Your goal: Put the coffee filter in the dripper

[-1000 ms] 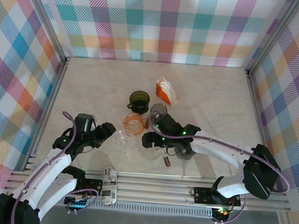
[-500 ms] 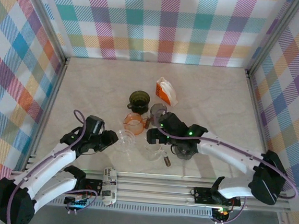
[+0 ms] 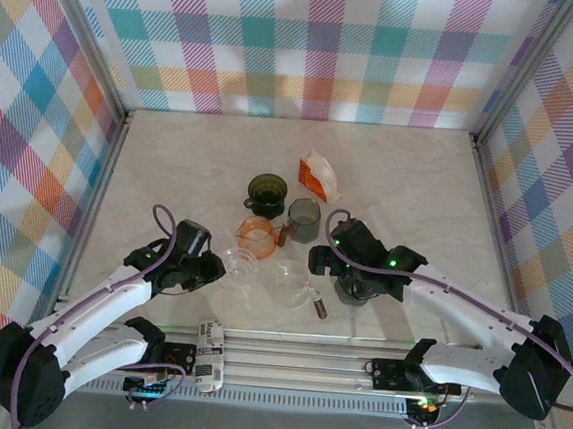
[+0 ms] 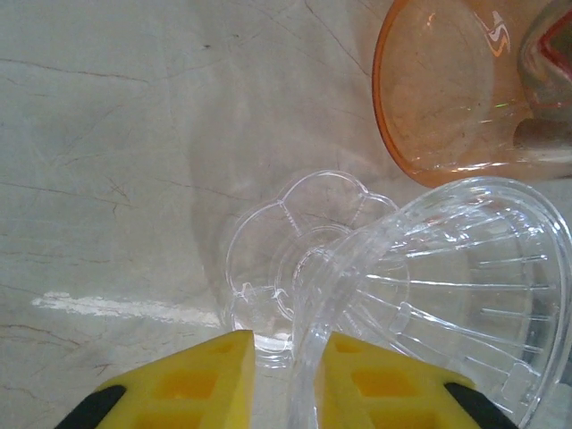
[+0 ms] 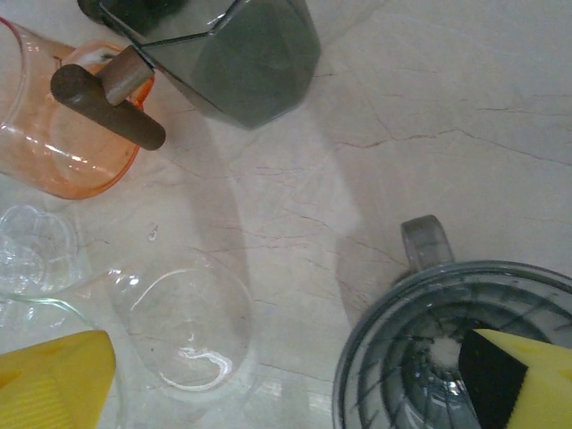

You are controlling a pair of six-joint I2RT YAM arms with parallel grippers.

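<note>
Straddling the clear dripper (image 4: 465, 268) at its rim with the left gripper (image 4: 288, 344), jaws narrow; failing to tell whether clamping yet. Hovering the right gripper (image 5: 288, 353) wide open over a grey dripper (image 5: 402, 357). Noting the filter pack (image 3: 319, 174) sitting at the back, well apart from both.

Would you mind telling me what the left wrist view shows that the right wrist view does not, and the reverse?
Left wrist, not right wrist: the left fingers straddling the clear dripper at its ribbed wall. Right wrist, not left wrist: the right fingers spread wide, a dark hexagonal cup, a clear glass cup and a smoky grey dripper with a handle. Both: the orange cup, the clear dripper's scalloped base and the marble table.
</note>
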